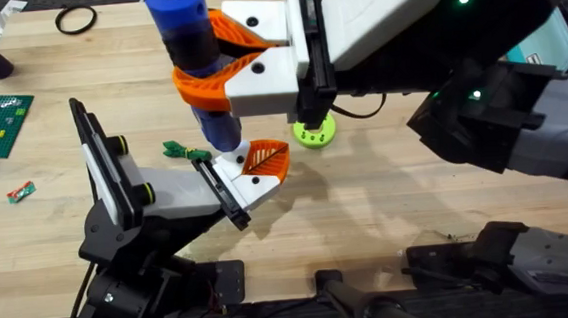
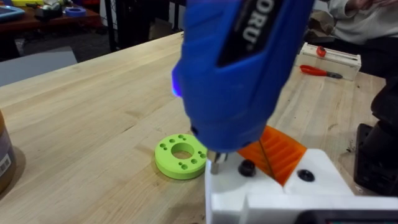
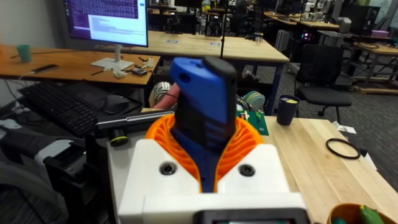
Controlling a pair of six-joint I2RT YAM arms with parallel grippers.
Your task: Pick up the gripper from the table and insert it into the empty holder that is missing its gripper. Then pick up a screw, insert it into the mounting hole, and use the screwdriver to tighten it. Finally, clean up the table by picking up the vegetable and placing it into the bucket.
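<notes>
your left arm props the holder (image 1: 228,188) with the gripper (image 1: 261,163) seated in it; its jaws i cannot tell. your right gripper (image 1: 229,58) pinches the screwdriver (image 1: 194,60), tip down on the mounting hole, likely tightening. beyond, a green disc (image 1: 315,133) lies on the worktop (image 1: 447,198).

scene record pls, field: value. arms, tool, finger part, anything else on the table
right gripper: white-and-orange jaws shut on the thick blue cylindrical screwdriver
screwdriver: upright, tip down at the small white plastic finger with orange veined pad
finger: seated at the end of the white holder block with black clamp bracket on the left arm
lime-green holed disc: on the wooden table, beside the finger
green vegetable: on the table by the holder
left gripper: fingers cannot be made out
</notes>
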